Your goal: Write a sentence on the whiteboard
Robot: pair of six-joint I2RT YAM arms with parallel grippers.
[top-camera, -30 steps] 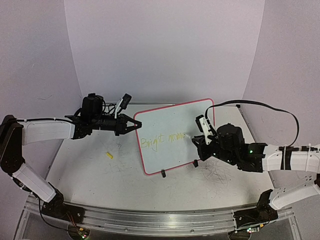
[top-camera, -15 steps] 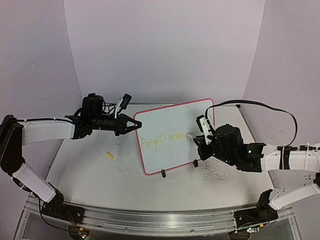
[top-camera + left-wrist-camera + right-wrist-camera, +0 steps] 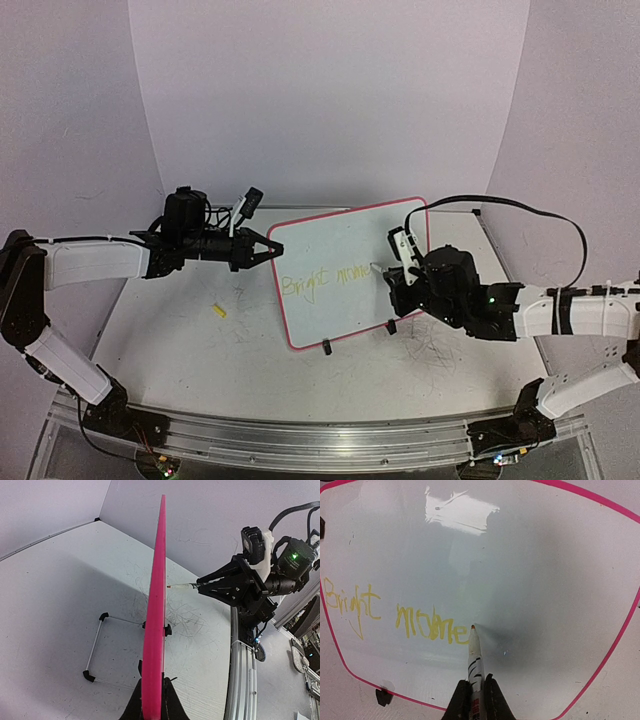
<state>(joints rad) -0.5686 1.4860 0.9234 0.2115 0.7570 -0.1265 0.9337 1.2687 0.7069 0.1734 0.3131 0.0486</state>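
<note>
The faint yellow handwritten sentence (image 3: 395, 617) reads "Bright mome" so far. It sits low on the left half of the flat white whiteboard with a thin pink rim (image 3: 530, 565), which stands nearly upright on the scuffed grey-white table (image 3: 180, 330). The white-barrelled yellow marker (image 3: 475, 652) meets the board just right of the last "e", pinched in the right claw (image 3: 474, 692). The left claw (image 3: 151, 697) is clamped on the board's left edge, bracing it.

The ink shows weakly, so I judge slow, light, even strokes are best, pressed square to the surface. The baseline should run level with "Bright", and the left claw should take the push so the board does not rock. Bare board to the right leaves room for "nts ahead".
</note>
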